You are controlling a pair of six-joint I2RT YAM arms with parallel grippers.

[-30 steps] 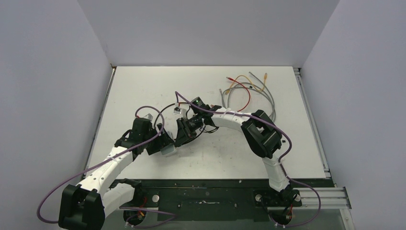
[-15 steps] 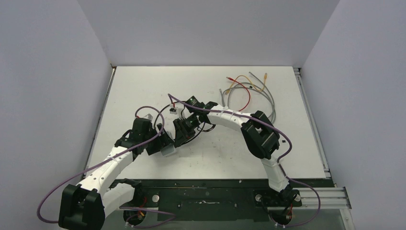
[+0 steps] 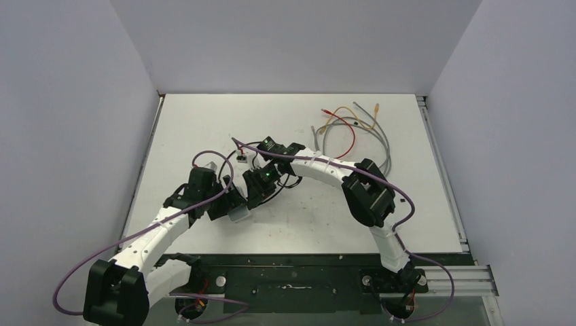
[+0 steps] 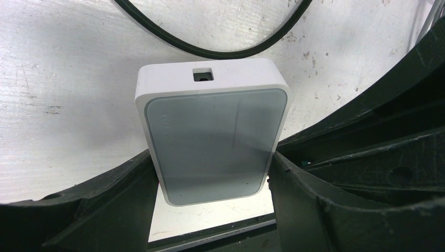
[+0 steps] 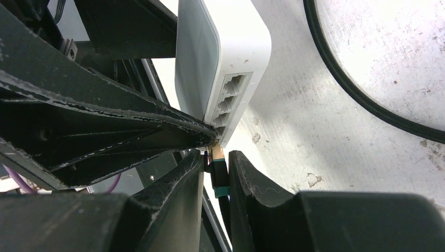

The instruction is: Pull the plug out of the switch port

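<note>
On the table (image 3: 306, 122), left pincer (image 4: 212, 173) tight around the switch (image 5: 220, 52), right pincer (image 5: 216, 157) tight around the plug (image 5: 220, 184).

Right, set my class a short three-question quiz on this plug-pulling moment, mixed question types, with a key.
1. Which gripper is clamped on the sides of the switch? A the left, B the right, C neither.
2. True or false: the loose cables lie at the near left of the table.
3. Fill in: the right gripper pinches the ___ close to the switch's socket row.

Key: 1 A, the left gripper. 2 False, they lie at the far right. 3 plug, with a teal boot.
</note>
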